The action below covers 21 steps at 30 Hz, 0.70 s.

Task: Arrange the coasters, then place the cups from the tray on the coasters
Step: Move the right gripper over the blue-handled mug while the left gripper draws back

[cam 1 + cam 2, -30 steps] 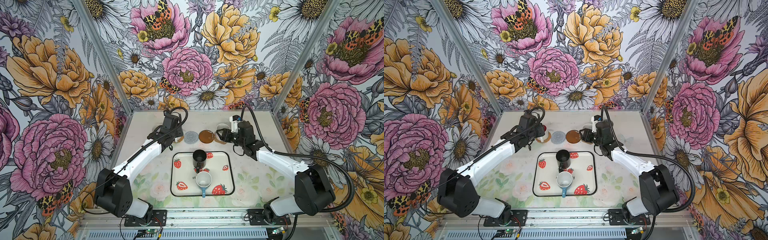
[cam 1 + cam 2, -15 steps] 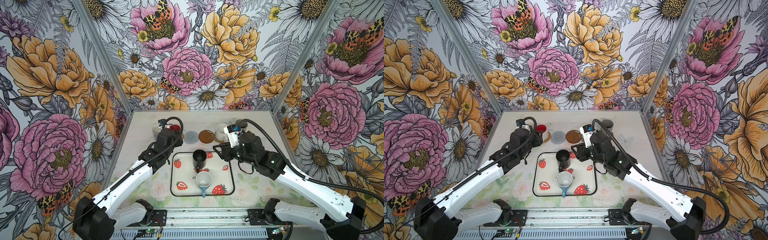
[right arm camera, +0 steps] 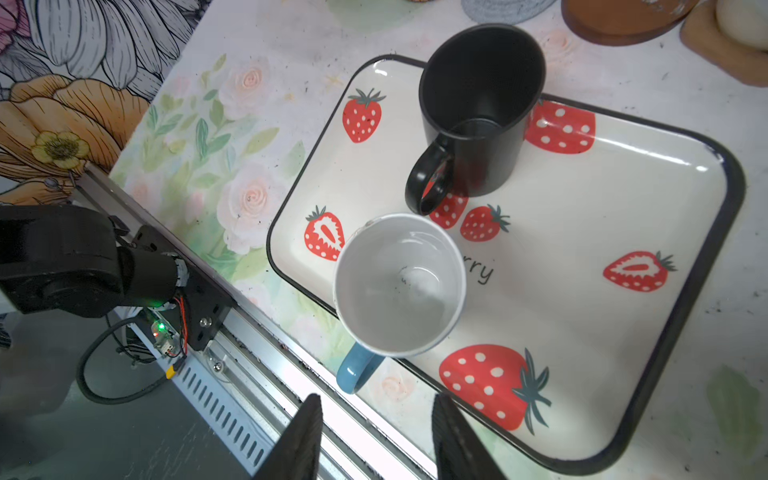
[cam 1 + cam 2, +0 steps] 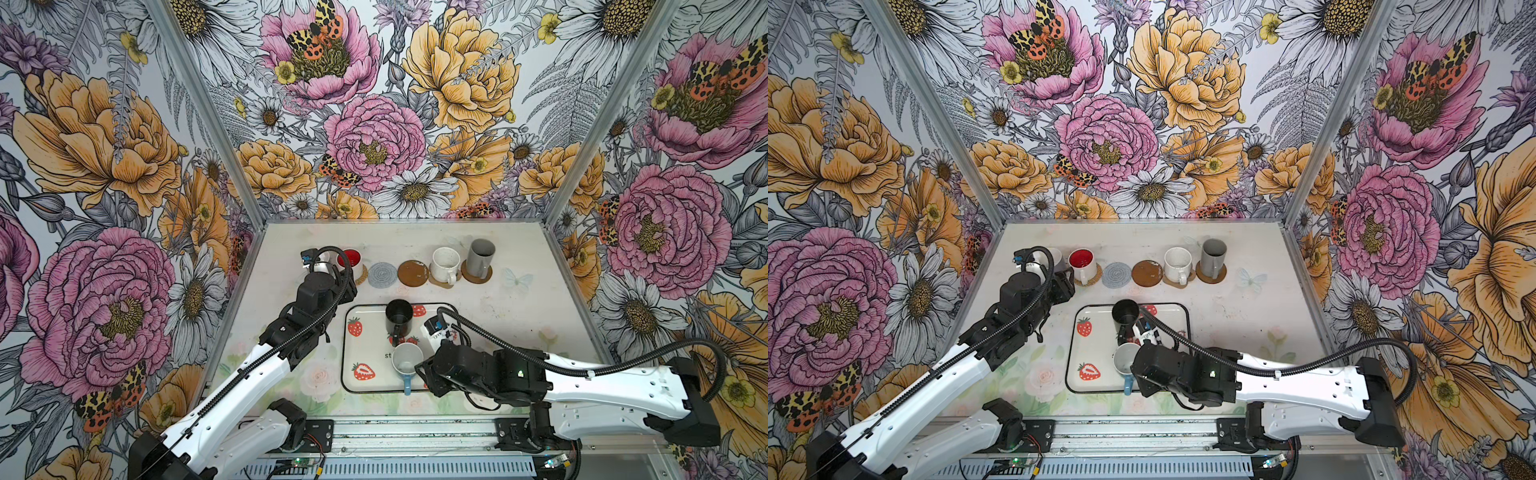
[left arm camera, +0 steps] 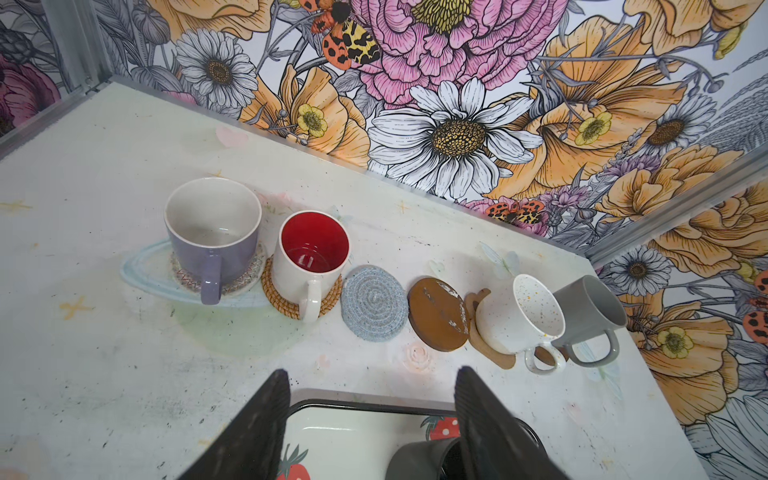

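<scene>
Showing six coasters [image 5: 286,305] in one row on the desk [image 4: 519,316]. Four carry one cup each: lilac cup [image 5: 208,253], red-inside cup [image 5: 299,282], speckled cup [image 5: 515,320] and grey cup [image 5: 586,307]. Two lie bare: grey spiral coaster [image 5: 374,303] and brown disc coaster [image 5: 436,316]. Two more, black cup [image 3: 478,108] and light blue cup [image 3: 399,286], stand on the tray [image 3: 602,353]. Left hand [image 5: 372,372] and right hand [image 3: 378,397] gape, empty, at the tray's edges.

text "rry" | black lowercase, near the middle of the tray [image 3: 582,332] floor | word's start covered by light blue cup [image 3: 399,286] | in a top view "st" on the tray [image 4: 370,349] just left of that cup
</scene>
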Each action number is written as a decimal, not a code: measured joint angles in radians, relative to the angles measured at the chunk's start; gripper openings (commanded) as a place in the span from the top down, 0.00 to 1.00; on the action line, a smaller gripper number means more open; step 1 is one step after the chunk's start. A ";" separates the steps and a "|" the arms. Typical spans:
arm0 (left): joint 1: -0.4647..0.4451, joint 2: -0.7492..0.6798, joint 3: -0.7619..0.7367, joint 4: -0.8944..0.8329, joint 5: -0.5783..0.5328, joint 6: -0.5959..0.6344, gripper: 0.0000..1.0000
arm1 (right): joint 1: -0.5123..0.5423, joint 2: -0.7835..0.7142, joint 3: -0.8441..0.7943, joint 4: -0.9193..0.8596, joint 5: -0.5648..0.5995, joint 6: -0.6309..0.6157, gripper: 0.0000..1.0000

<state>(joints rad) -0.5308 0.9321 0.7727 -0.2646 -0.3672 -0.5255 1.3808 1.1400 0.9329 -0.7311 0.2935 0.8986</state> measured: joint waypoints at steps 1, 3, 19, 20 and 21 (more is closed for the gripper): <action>0.003 -0.004 -0.001 0.000 0.000 0.000 0.35 | 0.022 0.019 0.000 -0.005 0.013 0.019 0.54; 0.006 -0.010 -0.003 0.000 0.000 0.000 0.35 | 0.053 0.050 0.000 -0.013 0.033 0.050 0.53; 0.025 -0.036 -0.037 0.005 0.009 0.000 0.34 | 0.135 0.194 0.012 -0.021 0.090 0.198 0.44; 0.026 -0.036 -0.037 0.006 0.012 0.000 0.34 | 0.135 0.201 0.016 -0.021 0.094 0.202 0.44; 0.026 -0.036 -0.037 0.008 0.014 0.000 0.34 | 0.135 0.211 0.021 -0.021 0.097 0.206 0.43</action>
<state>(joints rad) -0.5053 0.8963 0.7361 -0.2562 -0.3534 -0.5259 1.5154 1.3510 0.9539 -0.7517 0.3904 1.1042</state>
